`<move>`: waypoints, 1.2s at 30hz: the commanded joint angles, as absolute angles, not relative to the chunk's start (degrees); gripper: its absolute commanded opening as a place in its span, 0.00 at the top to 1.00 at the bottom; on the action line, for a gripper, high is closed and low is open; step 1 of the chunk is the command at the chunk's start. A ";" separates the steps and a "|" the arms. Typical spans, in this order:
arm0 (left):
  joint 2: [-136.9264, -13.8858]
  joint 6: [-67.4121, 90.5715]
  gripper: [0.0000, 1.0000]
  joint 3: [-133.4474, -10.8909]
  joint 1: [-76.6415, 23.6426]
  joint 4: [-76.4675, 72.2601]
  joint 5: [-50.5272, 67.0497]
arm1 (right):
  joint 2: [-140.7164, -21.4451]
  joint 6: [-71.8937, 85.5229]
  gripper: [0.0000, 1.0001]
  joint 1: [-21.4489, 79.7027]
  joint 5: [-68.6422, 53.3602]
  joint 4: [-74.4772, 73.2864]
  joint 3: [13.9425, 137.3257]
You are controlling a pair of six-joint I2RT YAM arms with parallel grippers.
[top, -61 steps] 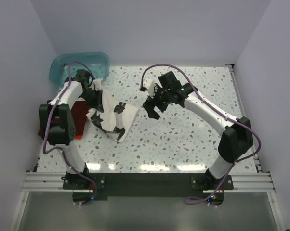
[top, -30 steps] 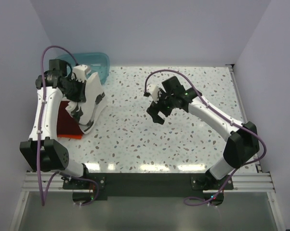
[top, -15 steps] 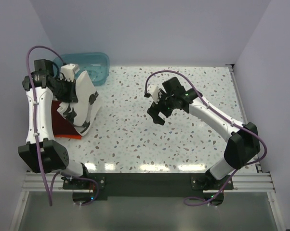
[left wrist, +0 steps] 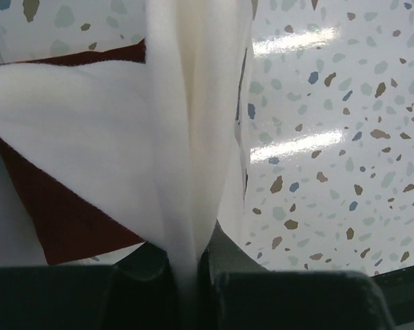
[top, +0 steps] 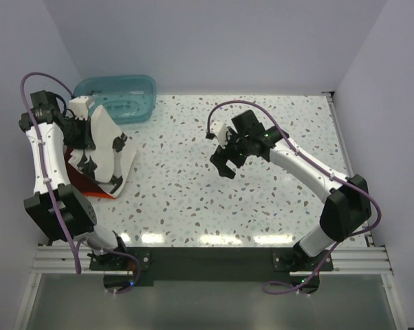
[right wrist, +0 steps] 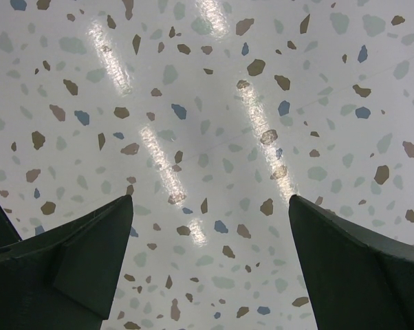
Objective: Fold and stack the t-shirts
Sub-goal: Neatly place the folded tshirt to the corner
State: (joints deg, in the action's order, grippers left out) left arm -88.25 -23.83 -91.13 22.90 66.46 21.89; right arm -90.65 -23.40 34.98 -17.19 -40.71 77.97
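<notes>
One cream shirt (left wrist: 124, 124) hung lengthwise from the left gripper (left wrist: 186, 265)'s pinch, just over the dark red shirt (left wrist: 62, 213); the right gripper (right wrist: 210, 201) gaped, well apart.

You've got the tub (top: 121, 96) at the far-L corner of the table (top: 262, 199). In front of it, by the L edge, the folded shirt (top: 78, 175) lies on the bottom shirt (top: 104, 195), whose edge pokes out on the near side. The big shirt (top: 107, 148) hangs pinched in the L gripper (top: 82, 125), above & just R of that stack. The R gripper (top: 219, 159) is mid-table, well apart, jaws spread over the tabletop.
</notes>
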 commanded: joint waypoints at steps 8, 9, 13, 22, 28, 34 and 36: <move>-90.44 -26.45 1.00 -90.00 29.00 55.91 17.58 | -91.40 -22.67 0.01 35.16 -16.70 -39.99 79.10; -90.87 -26.89 1.00 -89.65 29.26 55.46 16.27 | -91.67 -22.50 0.01 35.16 -16.79 -39.99 79.28; -92.37 -26.90 1.00 -88.51 31.20 52.48 13.54 | -92.72 -22.50 0.01 35.16 -16.70 -40.25 80.24; -95.44 -26.64 1.00 -83.32 31.82 45.36 7.12 | -95.36 -22.68 0.01 35.16 -16.61 -41.22 82.35; -97.29 -26.28 1.00 -82.44 31.82 40.79 2.12 | -96.77 -22.76 0.01 35.16 -16.61 -42.10 83.93; -99.05 -27.60 0.60 -82.88 31.82 39.11 -1.93 | -97.56 -23.03 0.01 35.16 -16.61 -42.63 84.90; -98.70 -27.77 0.51 -83.40 31.90 39.20 -2.73 | -97.73 -23.03 0.01 35.16 -16.52 -42.71 85.25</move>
